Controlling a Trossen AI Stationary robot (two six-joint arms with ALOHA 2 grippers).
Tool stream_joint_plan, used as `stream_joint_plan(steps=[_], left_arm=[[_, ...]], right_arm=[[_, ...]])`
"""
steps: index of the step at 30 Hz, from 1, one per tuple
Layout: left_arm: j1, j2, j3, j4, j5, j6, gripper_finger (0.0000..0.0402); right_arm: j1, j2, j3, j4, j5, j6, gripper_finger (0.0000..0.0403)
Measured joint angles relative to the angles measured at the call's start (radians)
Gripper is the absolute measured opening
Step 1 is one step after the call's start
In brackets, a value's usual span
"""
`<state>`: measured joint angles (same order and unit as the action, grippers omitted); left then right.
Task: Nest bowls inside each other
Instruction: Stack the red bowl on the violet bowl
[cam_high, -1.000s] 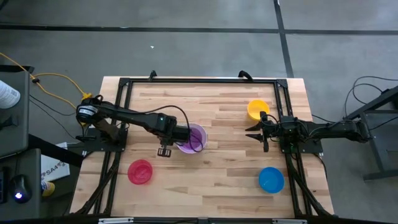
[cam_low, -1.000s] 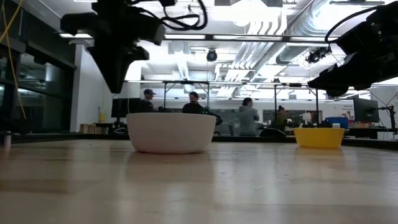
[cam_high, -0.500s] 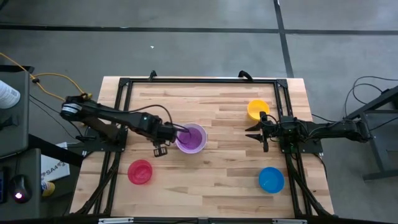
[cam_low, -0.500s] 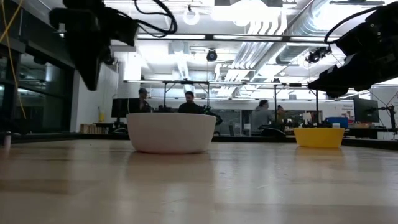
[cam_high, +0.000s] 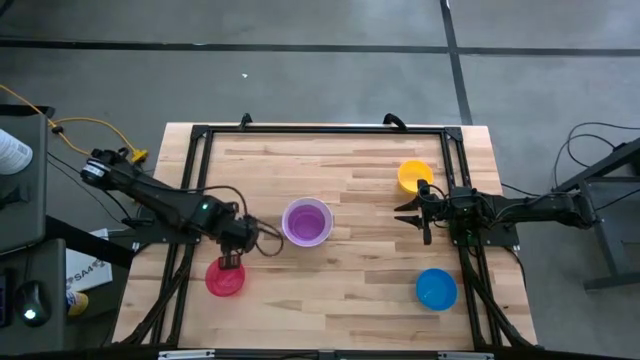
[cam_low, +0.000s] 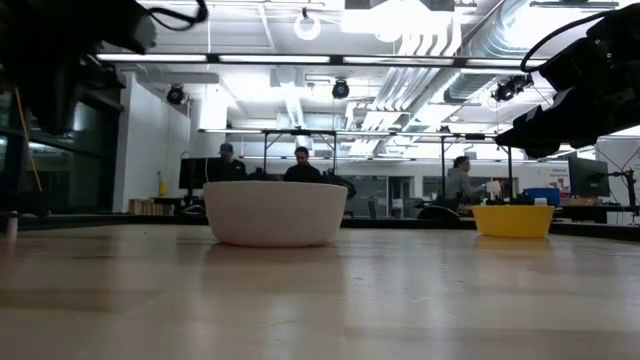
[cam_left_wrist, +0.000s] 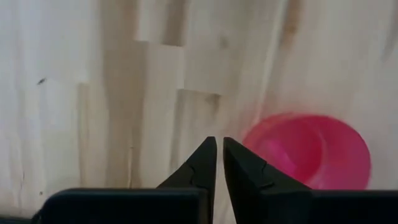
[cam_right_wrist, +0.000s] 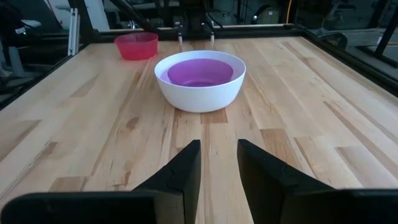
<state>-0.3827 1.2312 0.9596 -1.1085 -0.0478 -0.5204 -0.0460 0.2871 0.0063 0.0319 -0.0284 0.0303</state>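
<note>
The purple bowl (cam_high: 306, 224) sits nested in the white bowl (cam_right_wrist: 200, 92) at mid-table. The red-pink bowl (cam_high: 224, 279) stands near the front left, the yellow bowl (cam_high: 412, 176) at the far right, and the blue bowl (cam_high: 436, 289) at the near right. My left gripper (cam_high: 231, 263) points down just above the red-pink bowl's (cam_left_wrist: 311, 152) far rim. Its fingers (cam_left_wrist: 219, 152) stand a narrow gap apart with nothing between them. My right gripper (cam_high: 404, 213) waits open at the right side, aimed level at the white bowl.
A black frame (cam_high: 320, 130) runs around the table's edges. Bare wood lies between the white bowl and the red-pink, yellow and blue bowls. People sit at desks in the room behind the table (cam_low: 300, 165).
My left gripper has drawn away from the white and purple bowls toward the table's left and near edge, rolling at the wrist, and now hangs over the red-pink bowl's far rim. The bowls have stayed where they were.
</note>
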Motion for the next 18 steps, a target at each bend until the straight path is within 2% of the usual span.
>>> stream_joint_plan(steps=[6, 18], left_arm=[[-0.06, 0.002, 0.0, 0.002, 0.061, 0.126, 0.0028], [-0.151, 0.049, -0.001, 0.037, 0.066, 0.259, 0.0029]], right_arm=[[0.0, 0.0, 0.0, 0.0, 0.0, 0.0, 0.0098], [0.0, 0.0, 0.0, 0.001, 0.0, 0.0, 0.0098]])
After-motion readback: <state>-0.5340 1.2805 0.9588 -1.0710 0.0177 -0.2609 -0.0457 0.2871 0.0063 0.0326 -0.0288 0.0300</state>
